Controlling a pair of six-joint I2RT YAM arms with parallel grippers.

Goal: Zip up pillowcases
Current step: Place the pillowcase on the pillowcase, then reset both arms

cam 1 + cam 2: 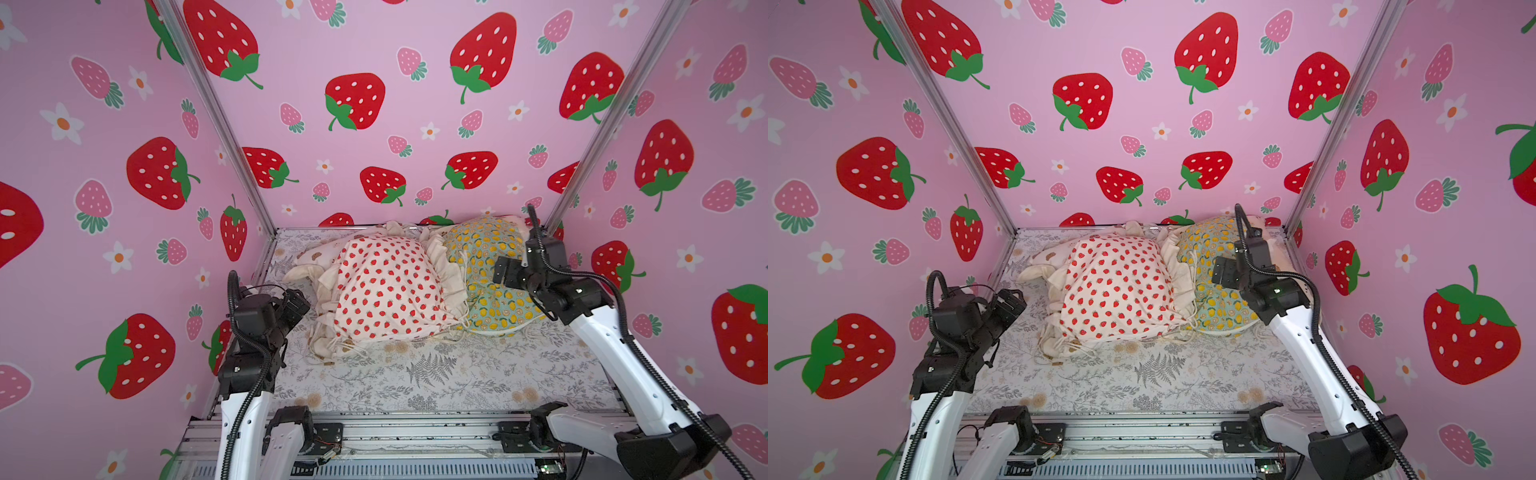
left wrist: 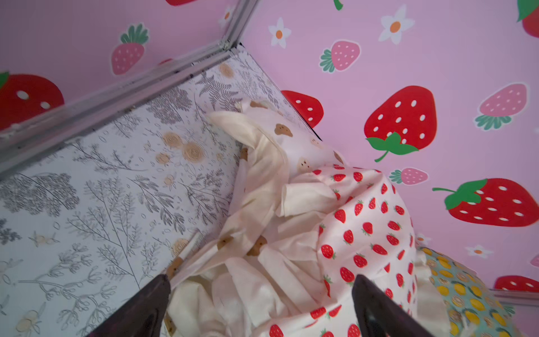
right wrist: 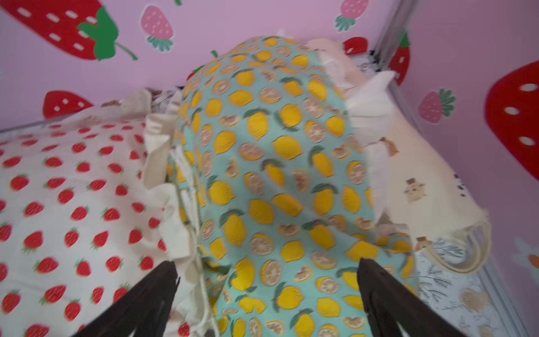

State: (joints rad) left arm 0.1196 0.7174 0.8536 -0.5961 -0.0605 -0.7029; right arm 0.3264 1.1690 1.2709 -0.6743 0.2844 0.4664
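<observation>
Nearest you, the grey fern-print sheet (image 1: 415,386) lies bare across the front of the table, with an arm rising at each side.

Your left gripper (image 1: 297,301) hangs up in the air by the left wall, just beside the pile. In its wrist view the left gripper (image 2: 261,280) has its fingers (image 2: 157,294) spread wide. They close on nothing. Loose cream ruffle (image 2: 262,291) lies under the gap.

The strawberry case (image 1: 386,282) sits in the middle of the table, plump and white with red fruit. Its long axis runs near to far, tilted a little to the left at the far end. Its near right corner is gathered, and cords trail from it toward you. You cannot tell where its zip lies.

The lemon case (image 1: 486,245) lies on its right, touching it along the ruffle. It is mint with yellow lemons, its length also near to far. Your right gripper (image 1: 505,270) hovers over its middle. In the wrist view the right gripper (image 3: 267,262) is blurred, fingers wide apart, gripping nothing.

A bear-head case (image 1: 309,254) pokes out from under the strawberry case at the far left. A cream bear case (image 3: 414,175) sits behind the lemon case in the far right corner.

Pink strawberry walls (image 1: 374,124) close in the scene.
</observation>
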